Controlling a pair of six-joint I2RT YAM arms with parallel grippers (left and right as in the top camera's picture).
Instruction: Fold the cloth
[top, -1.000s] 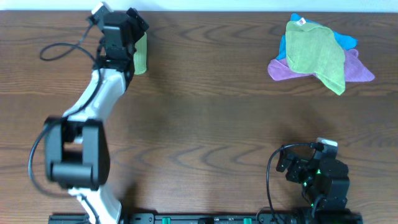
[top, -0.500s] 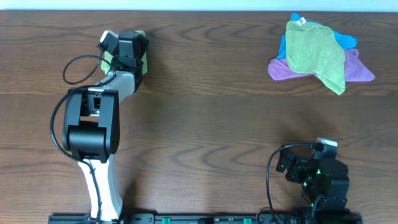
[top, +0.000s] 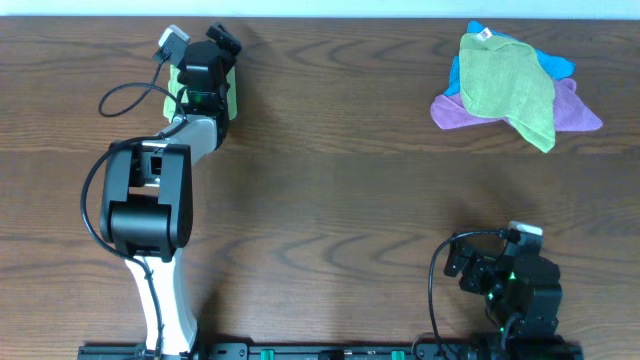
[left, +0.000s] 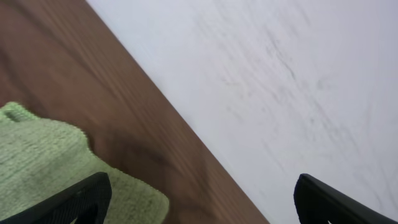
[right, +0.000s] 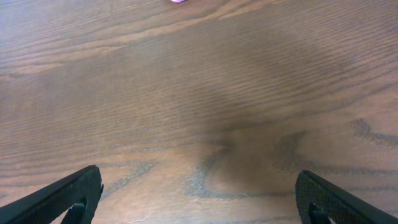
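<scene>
Cloth (left: 50, 163): I've got it at the table's (top: 330, 180) far-left back edge, partly under my left arm.
Left gripper (left: 200, 202): spread wide, empty, cloth beside one finger.
Right gripper (right: 199, 202): fingers apart, empty, well away from the cloth.

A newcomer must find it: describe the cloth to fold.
At the far left corner of the wooden table, under the left arm's tip, lies the cloth. It is alone and bright lime green, unlike the duller olive cloth atop the pile far right.
</scene>
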